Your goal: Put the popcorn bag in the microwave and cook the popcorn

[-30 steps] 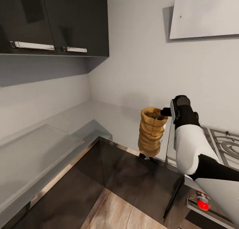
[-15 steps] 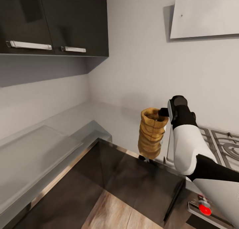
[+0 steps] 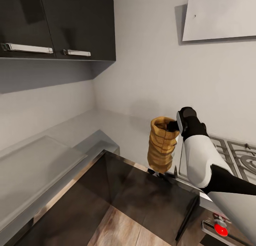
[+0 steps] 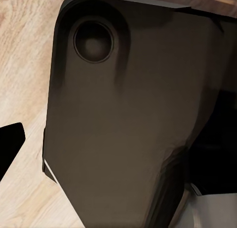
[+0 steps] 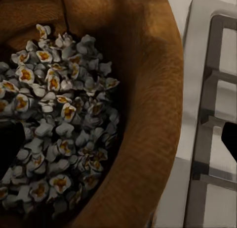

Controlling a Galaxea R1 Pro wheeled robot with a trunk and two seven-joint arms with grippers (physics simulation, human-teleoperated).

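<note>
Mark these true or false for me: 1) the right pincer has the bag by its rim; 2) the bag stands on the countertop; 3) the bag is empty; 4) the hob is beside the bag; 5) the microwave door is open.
1) True: the right pincer grips the rim of the bag.
2) False: it hangs lifted above the countertop.
3) False: popcorn fills it.
4) True: the hob lies on its right.
5) False: no microwave is in view.
</note>
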